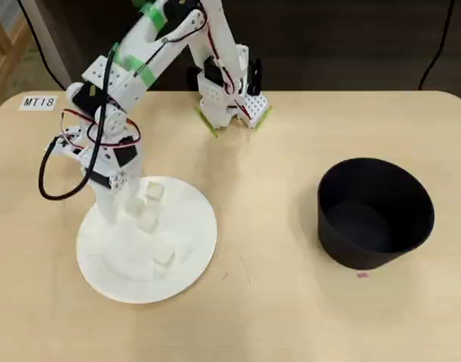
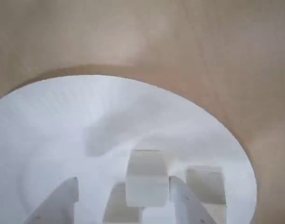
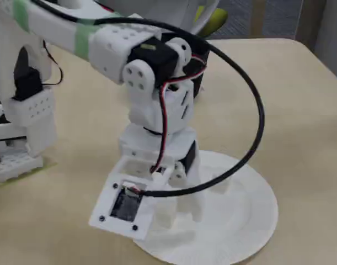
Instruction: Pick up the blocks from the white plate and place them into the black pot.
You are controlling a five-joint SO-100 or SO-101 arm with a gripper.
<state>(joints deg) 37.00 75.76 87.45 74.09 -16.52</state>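
The white plate point(image 1: 102, 256) lies at the table's left in the overhead view, with several small cream blocks on it: one point(image 1: 155, 192) at the back, one point(image 1: 147, 224) in the middle, one point(image 1: 164, 258) nearer the front. My gripper point(image 1: 124, 211) is down over the plate's back left part and stands open. In the wrist view its fingers point(image 2: 185, 203) straddle a block point(image 2: 146, 179) without touching it; another block point(image 2: 205, 184) sits just right of them on the plate point(image 2: 63, 121). The black pot point(image 1: 375, 213) stands far right and looks empty. In the fixed view the arm hides most blocks on the plate point(image 3: 245, 221).
The arm's base point(image 1: 230, 102) is clamped at the table's back middle. A label reading MT18 point(image 1: 39, 102) is stuck at the back left corner. Bare wooden tabletop point(image 1: 268, 249) separates plate and pot.
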